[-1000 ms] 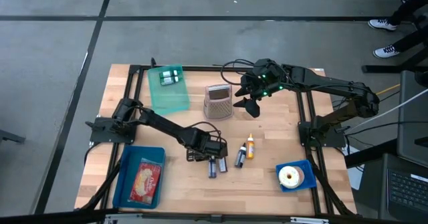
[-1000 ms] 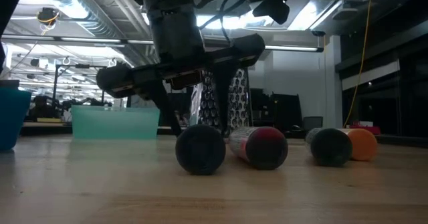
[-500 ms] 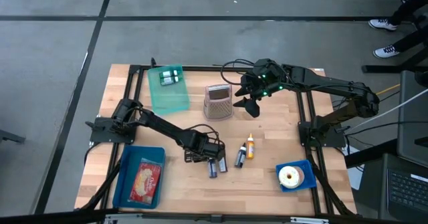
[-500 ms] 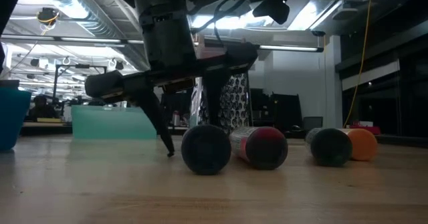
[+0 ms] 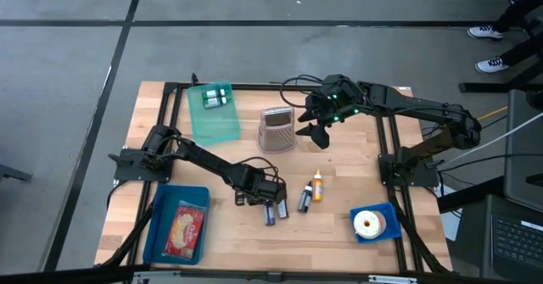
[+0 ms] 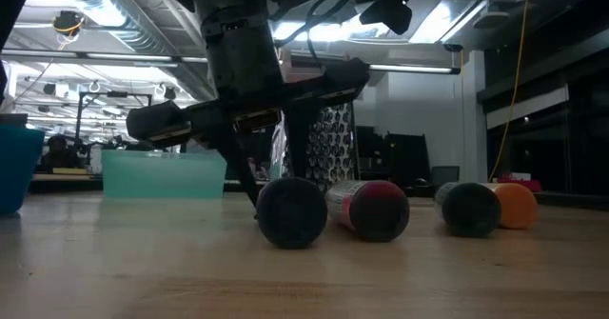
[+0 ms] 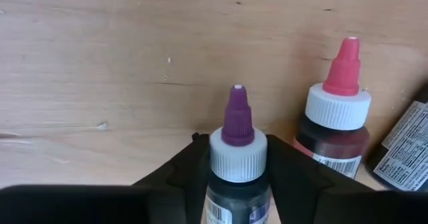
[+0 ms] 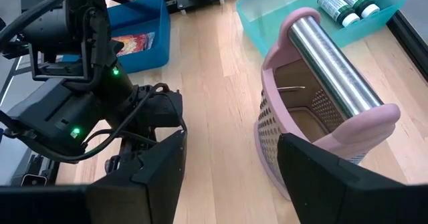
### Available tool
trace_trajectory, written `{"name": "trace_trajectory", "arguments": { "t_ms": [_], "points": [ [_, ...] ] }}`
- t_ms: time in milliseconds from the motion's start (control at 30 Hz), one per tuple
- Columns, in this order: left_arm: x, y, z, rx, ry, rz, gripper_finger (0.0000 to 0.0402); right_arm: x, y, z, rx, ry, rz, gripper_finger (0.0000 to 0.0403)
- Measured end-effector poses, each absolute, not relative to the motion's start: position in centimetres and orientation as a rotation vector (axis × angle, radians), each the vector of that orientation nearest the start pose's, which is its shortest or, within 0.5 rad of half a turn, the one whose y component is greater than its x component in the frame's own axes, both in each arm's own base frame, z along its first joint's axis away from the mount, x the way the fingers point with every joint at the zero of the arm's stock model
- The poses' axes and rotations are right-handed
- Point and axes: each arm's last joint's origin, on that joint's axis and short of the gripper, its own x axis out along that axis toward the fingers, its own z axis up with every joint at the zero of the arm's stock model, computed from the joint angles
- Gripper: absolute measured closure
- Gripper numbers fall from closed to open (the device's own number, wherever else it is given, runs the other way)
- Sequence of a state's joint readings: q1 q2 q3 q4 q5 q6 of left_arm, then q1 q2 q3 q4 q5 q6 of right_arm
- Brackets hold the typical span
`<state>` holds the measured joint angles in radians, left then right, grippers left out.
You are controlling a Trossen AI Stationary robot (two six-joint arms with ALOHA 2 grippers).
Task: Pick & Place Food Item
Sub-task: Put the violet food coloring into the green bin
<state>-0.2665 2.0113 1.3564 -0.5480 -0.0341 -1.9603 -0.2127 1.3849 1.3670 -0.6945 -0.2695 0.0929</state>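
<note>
**Purple-capped bottle between the left claw's fingers, nothing carried yet**

Pale wood makes up the desk point(image 5: 221, 161), the largest thing we see, and everything else is spread across it. At the far edge sits a teal tray point(image 5: 212, 114) holding two small white-capped green bottles point(image 5: 215, 98). At the near left corner, a blue bin point(image 5: 176, 225) holds a red snack packet point(image 5: 184, 229). Beside the teal tray stands a pink-framed box grater point(image 5: 277, 129), and at the near right a smaller blue tray carries a roll of tape point(image 5: 369, 224).

The right claw point(image 5: 316, 134) hangs spread and empty above the desk next to the grater; we take that arm to be waiting.

The left claw point(image 5: 265, 201) is down among the little dropper bottles lying near the desk's middle. Its wrist view shows the fingers point(image 7: 179, 174) on either side of the purple-capped bottle point(image 7: 236, 147), close against its white collar; we cannot tell whether they are clenched on it. A pink-capped bottle point(image 7: 340, 103) lies just beside.

We judge the task to be at the pick: the bottle lies on the wood, so lifting and placing remain.
</note>
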Motion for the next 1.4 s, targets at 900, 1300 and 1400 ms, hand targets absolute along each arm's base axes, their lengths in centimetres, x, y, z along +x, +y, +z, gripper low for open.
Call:
{"name": "trace_trajectory", "arguments": {
  "t_ms": [900, 1300, 1400],
  "points": [
    [33.9, -5.3, 25.0, -1.016, 0.677, 0.982, 0.0293, 28.6, -5.5, 35.8, 0.293, 0.670, -0.022, 0.0171],
    [23.8, 2.8, 33.8, -0.498, 0.841, 0.974, 0.0293, 28.8, -5.9, 36.1, 0.345, 0.627, -0.123, 0.0171],
    [21.9, 5.3, 35.0, -0.351, 0.899, 0.928, 0.0293, 28.9, -6.0, 36.2, 0.358, 0.611, -0.154, 0.0171]
  ]
}}
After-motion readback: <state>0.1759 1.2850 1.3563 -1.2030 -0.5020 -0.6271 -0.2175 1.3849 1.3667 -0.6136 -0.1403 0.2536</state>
